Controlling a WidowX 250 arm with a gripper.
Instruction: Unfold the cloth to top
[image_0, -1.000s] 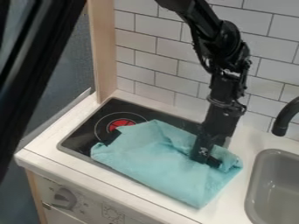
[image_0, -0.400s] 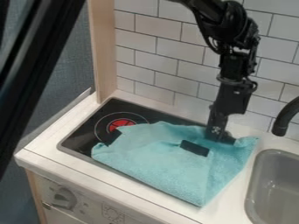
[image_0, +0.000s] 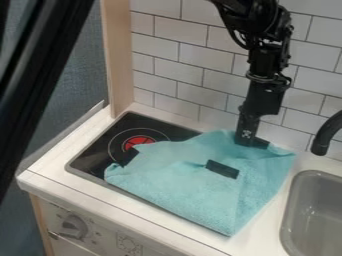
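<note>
At one o'clock on the cloth (image_0: 180, 182), which overlaps stove (image_0: 90, 159) and bench (image_0: 57, 181), the pincer (image_0: 254, 143) has moved back; whether wide, narrow or gripping, I cannot tell. The far edge has shifted with it towards twelve, so unfolding seems to progress.

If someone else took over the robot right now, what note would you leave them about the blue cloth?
Tool: at the cloth's back edge, wall side; its grip on the cloth is unclear.
Cloth: over part of the stove and the counter beside the sink.
Done: largely spread out, though the left edge is uneven.
Left: probably settle the back edge flat, then check the dark patch mid-cloth, which I can't identify.
</note>
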